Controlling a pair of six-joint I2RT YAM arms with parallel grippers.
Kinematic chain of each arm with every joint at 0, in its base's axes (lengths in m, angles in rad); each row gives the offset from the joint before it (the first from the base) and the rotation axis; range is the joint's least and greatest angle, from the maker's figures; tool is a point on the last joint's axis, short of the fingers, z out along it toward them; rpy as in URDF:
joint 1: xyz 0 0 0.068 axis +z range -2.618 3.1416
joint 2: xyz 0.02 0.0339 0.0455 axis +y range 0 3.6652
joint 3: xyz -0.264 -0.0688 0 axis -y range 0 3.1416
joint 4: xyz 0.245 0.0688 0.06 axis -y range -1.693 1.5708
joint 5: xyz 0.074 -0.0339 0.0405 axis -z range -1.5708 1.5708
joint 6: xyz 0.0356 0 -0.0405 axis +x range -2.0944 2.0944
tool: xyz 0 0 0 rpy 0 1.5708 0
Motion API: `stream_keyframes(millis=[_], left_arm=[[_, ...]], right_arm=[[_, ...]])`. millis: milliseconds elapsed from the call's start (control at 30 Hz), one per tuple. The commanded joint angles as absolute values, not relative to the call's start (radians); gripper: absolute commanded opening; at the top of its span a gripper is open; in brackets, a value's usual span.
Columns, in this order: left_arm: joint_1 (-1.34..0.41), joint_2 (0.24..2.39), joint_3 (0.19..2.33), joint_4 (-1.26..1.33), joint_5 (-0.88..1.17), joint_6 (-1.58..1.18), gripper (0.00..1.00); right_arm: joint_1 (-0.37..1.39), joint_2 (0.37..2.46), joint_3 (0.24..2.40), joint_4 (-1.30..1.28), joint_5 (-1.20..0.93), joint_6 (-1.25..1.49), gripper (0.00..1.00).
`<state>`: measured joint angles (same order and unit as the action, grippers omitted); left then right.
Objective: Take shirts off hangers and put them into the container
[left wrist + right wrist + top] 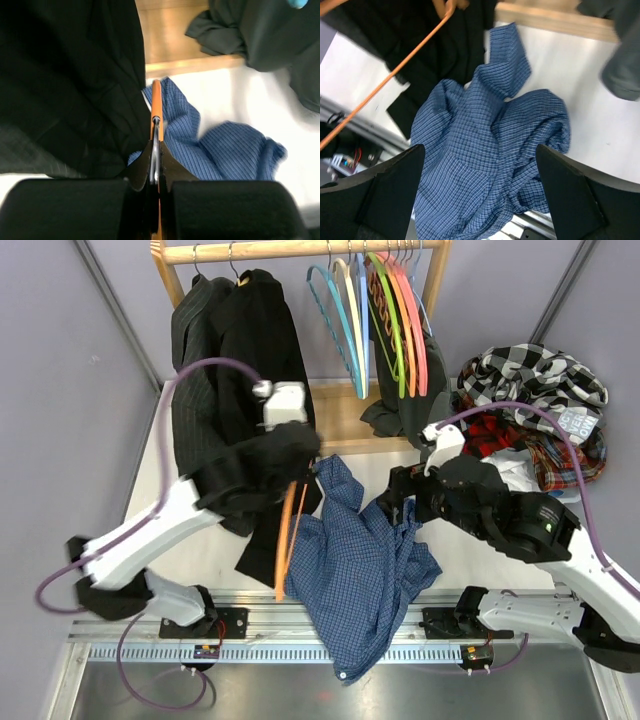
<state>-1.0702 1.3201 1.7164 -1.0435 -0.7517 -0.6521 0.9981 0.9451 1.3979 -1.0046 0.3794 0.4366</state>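
Orange hanger (156, 100) runs lengthwise near-to-far, possibly tilted.

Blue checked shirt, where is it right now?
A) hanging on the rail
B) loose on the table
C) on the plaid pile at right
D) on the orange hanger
B: the blue checked shirt lies crumpled on the table, while the orange hanger is bare, pinched in the left fingers.
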Motion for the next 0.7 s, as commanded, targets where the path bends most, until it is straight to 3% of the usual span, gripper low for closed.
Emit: stream_keyframes(millis=[0, 300, 667], left_arm=[[-1.1, 1.481, 1.885, -0.969, -1.0, -0.627, 0.0], [-1.088, 1.799, 2.147, -0.962, -1.057, -0.594, 0.0], [-1.057, 1.951, 2.396, -0.959, -1.023, -0.572, 0.0]], right_arm=[[1.006, 0.966, 1.442, -0.939, 0.207, 0.371, 0.99], [1.023, 0.977, 1.49, -0.89, 0.155, 0.39, 1.0], [1.054, 0.997, 1.382, -0.796, 0.17, 0.449, 0.99]])
